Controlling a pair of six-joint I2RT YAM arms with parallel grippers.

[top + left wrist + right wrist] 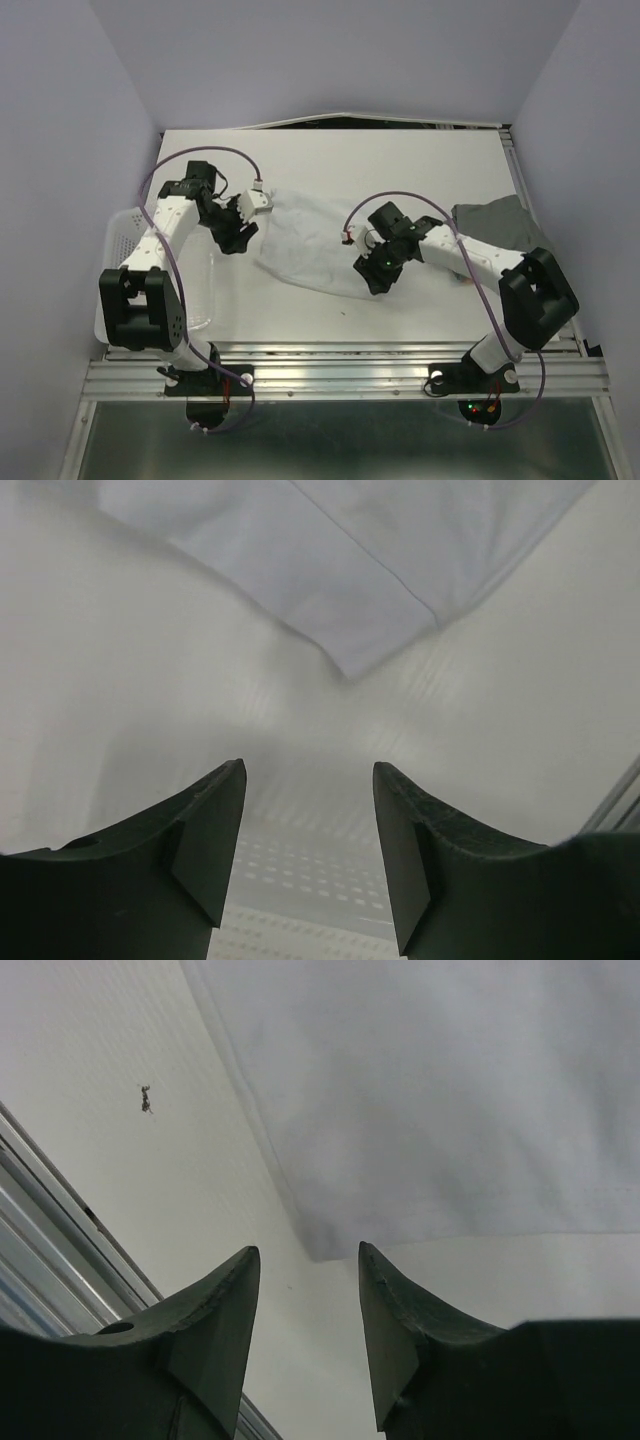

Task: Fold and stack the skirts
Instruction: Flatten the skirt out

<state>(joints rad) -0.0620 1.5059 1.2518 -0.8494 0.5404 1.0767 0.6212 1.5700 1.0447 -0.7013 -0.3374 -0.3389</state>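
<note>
Work seemed well begun: white skirt (310,245) lay spread mid-surface, grey skirt (497,222) folded at its right edge; left fingers (205,860) and right fingers (210,1330) stood apart, empty.

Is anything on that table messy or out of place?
Yes, slightly. The grey skirt lies folded at the right edge of the table, but the white skirt lies askew in the middle. A small dark speck sits near the front edge.
</note>
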